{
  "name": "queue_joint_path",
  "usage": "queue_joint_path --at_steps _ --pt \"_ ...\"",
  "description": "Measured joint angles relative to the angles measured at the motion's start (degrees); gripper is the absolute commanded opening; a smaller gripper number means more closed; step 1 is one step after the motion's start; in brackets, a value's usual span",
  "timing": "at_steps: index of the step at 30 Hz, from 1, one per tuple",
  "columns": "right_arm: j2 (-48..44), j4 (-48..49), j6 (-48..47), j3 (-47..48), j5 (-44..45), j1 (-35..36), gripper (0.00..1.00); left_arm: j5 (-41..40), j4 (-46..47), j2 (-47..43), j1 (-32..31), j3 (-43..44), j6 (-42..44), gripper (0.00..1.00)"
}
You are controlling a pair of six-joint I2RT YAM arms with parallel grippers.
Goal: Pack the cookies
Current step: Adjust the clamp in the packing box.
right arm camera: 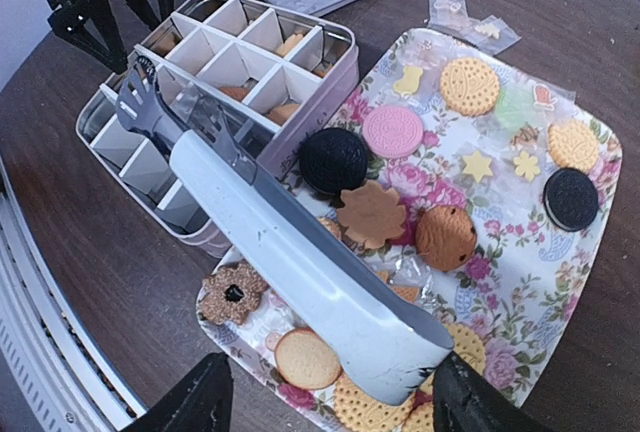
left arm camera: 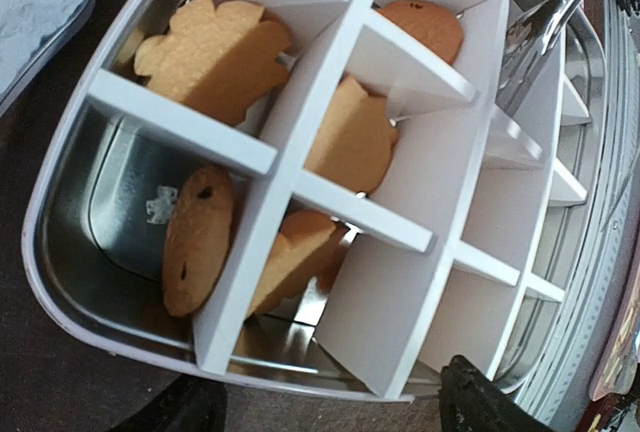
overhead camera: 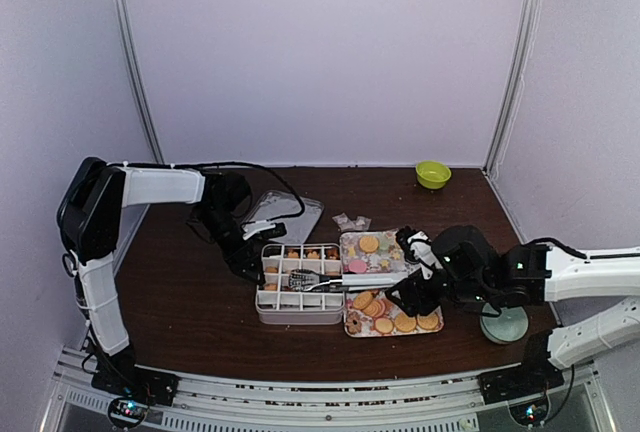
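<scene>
The cookies (right arm camera: 470, 87) lie on the floral tray (right arm camera: 520, 272): golden-orange ones, a pink one (right arm camera: 392, 131) and dark ones (right arm camera: 333, 160). Several golden cookies (left arm camera: 215, 52) sit in the far-left cells of the white-divided tin box (overhead camera: 262, 304). My left gripper (left arm camera: 325, 417) is open and empty, its fingers straddling the box's left end; it also shows in the top view (overhead camera: 252, 257). My right gripper (right arm camera: 330, 407) is open over the tray. The metal tongs (right arm camera: 300, 252) lie between its fingers, close to the right one, tips over the box.
The tin lid (overhead camera: 285, 214) lies behind the box. Plastic wrappers (overhead camera: 352, 221) lie beside the tray's far edge. A green bowl (overhead camera: 433, 173) stands at the back right. A pale round disc (overhead camera: 503, 324) lies near the right arm at the table's front right.
</scene>
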Motion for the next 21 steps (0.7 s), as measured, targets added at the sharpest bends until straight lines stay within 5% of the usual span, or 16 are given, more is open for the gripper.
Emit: queue_joint_path --at_steps 21 --pt "16.65 -25.11 -36.74 20.70 13.86 9.42 0.53 -0.24 0.15 0.00 -0.07 0.02 0.57 0.75"
